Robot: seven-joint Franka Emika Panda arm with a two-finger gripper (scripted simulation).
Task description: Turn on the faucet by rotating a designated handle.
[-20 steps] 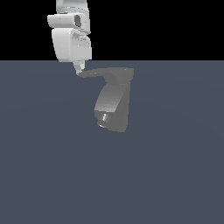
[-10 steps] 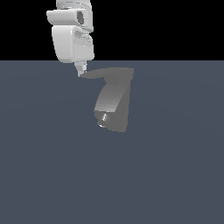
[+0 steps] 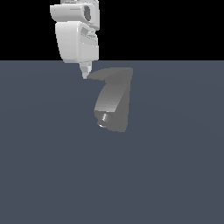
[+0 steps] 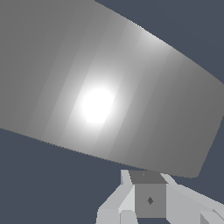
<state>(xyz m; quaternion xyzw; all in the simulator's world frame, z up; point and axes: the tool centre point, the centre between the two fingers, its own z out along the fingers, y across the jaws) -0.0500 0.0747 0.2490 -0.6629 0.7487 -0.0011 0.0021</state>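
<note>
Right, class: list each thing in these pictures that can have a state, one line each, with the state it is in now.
faucet: standing on the floor, nozzle end facing down and toward the camera, no water visible.
handle: lying flat on the faucet's top, tip pointing to the exterior view's left.
gripper: fingertips at the handle's tip; open or shut cannot be told.

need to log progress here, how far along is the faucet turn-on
Done: the gripper has reached the pointed tip of the handle, at the exterior view's left of the faucet.
In hand: its tip sits right at the handle's point; actual contact and the jaw state cannot be told.
Left: the handle has begun to turn, but how much further it must go cannot be judged from these views, and no water shows at the nozzle.
</note>
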